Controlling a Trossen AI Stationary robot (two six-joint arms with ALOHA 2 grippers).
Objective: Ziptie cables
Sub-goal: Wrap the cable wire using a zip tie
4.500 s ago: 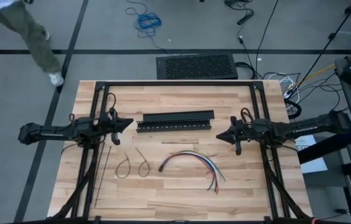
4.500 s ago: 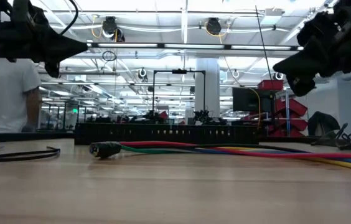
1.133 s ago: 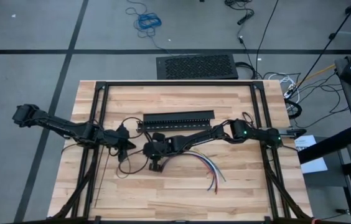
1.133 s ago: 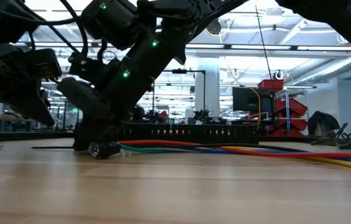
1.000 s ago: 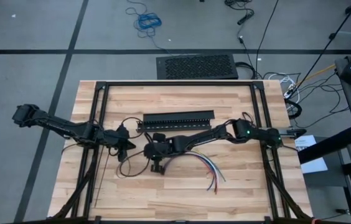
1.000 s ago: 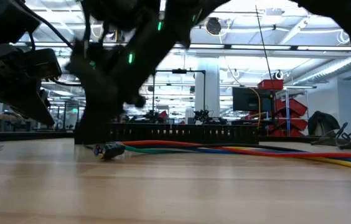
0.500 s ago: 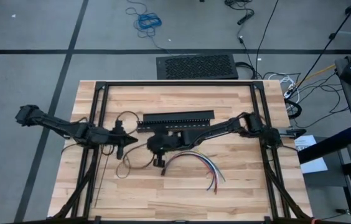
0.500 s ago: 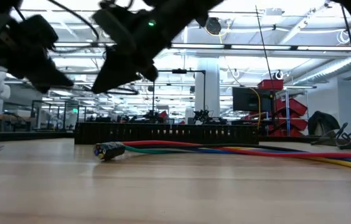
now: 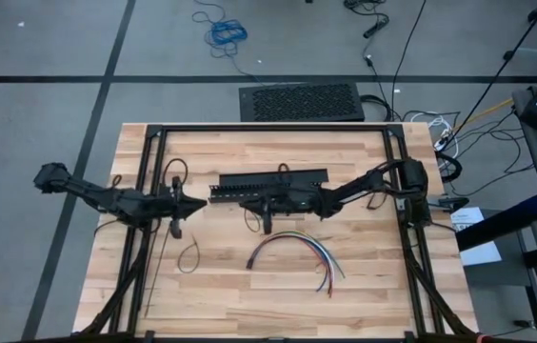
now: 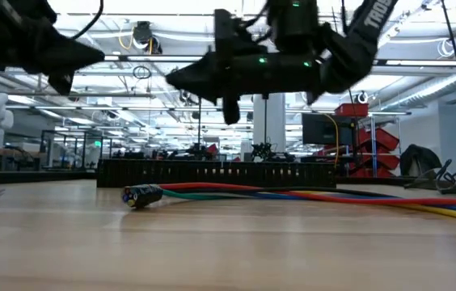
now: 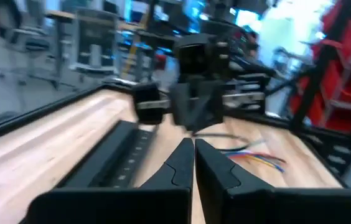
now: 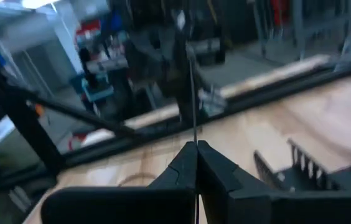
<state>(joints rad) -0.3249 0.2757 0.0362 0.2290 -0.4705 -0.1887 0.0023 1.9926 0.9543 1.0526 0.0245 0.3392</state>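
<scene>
The cables (image 9: pixel 292 246) lie in a curved bundle on the table, also seen in the low view (image 10: pixel 293 194). One looped ziptie (image 9: pixel 189 257) and a straight one (image 9: pixel 159 255) lie at the near left. My right gripper (image 9: pixel 243 200) hangs level over the black slotted channel (image 9: pixel 292 177), pointing toward the table's left, shut on a thin black ziptie (image 12: pixel 190 87). My left gripper (image 9: pixel 202 203) hangs level just left of it, pointing right, shut with nothing in it (image 11: pixel 194 142). My right gripper pinches a thin black ziptie strap (image 12: pixel 194 135) between its two fingertips. The fingers are level and point toward the table's left. The strap sticks out past the fingertips as a straight line, lifted clear of the table. Which part of the ziptie is held I cannot tell.
The long slotted channel lies across the table's middle, below my right arm. A black frame (image 9: pixel 268 129) runs round the table's far and side edges. Bare wood lies near the front edge (image 9: pixel 268 305).
My right gripper has risen from the table beside the cables' left end, moved toward the far edge and tipped from pointing down to level. One looped ziptie has left the table with it. My left gripper has risen a little and tipped level.
</scene>
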